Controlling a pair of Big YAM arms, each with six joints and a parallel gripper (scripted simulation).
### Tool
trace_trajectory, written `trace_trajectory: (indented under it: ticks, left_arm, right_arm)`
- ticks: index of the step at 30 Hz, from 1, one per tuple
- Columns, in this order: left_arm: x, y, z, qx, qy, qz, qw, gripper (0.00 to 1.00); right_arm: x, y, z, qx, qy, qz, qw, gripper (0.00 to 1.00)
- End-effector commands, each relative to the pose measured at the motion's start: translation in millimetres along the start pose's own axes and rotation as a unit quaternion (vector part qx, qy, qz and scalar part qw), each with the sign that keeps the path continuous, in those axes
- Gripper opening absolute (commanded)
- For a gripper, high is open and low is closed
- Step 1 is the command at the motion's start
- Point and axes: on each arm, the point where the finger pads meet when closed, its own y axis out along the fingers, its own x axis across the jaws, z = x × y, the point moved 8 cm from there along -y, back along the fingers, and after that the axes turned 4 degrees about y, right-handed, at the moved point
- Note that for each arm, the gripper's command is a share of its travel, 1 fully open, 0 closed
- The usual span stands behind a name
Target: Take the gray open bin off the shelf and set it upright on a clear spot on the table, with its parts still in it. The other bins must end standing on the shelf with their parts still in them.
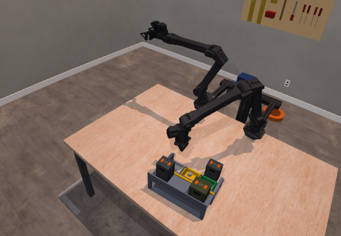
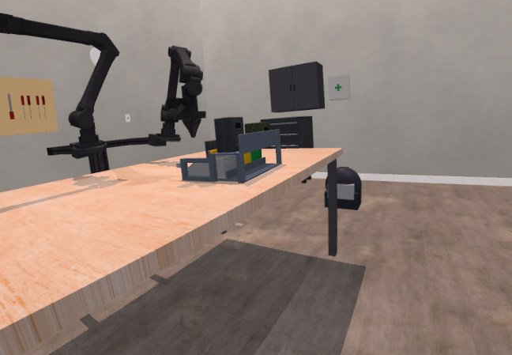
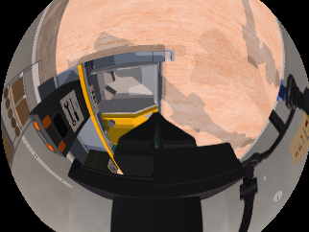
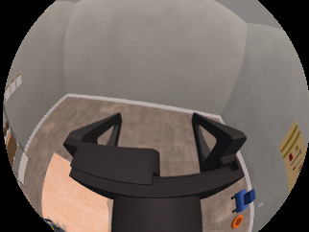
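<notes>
On the desk (image 1: 123, 134) (image 2: 103, 227) (image 3: 202, 29) (image 4: 77, 197), the shelf (image 1: 176, 197) (image 2: 259, 139) (image 3: 130, 58) stands near the long edge opposite the arm bases (image 1: 249, 135) (image 2: 76, 151). In it, three bins (image 1: 196, 173) (image 2: 247, 157) (image 3: 112, 129) sit side by side; two boxes (image 1: 165, 171) (image 2: 227, 136) (image 3: 62, 122) stand on top.
</notes>
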Motion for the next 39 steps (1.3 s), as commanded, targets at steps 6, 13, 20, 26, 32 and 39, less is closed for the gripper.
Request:
trace_trajectory:
  ticks: [6,13,20,26,32,39]
  left_arm:
    - [6,-23,1,-0.017,0.003,-0.023,1.000,0.00]
    - [6,-23,1,-0.017,0.003,-0.023,1.000,0.00]
    - [4,30,5,-0.003,0.002,-0.002,1.000,0.00]
    - [8,37,-6,-0.011,0.007,-0.014,1.000,0.00]
    - [15,9,-9,-0.025,0.005,-0.037,0.999,0.90]
    - [13,25,-13,-0.015,0.010,-0.021,1.000,0.90]
  right_arm:
    - [-5,-6,-9,-0.016,0.005,0.006,1.000,1.00]
    - [-5,-6,-9,-0.016,0.005,0.006,1.000,1.00]
    - [-5,-6,-9,-0.016,0.005,0.006,1.000,1.00]
    - [-5,-6,-9,-0.016,0.005,0.006,1.000,1.00]
    - [-5,-6,-9,-0.016,0.005,0.006,1.000,1.00]
    - [-5,-6,-9,-0.016,0.005,0.006,1.000,1.00]
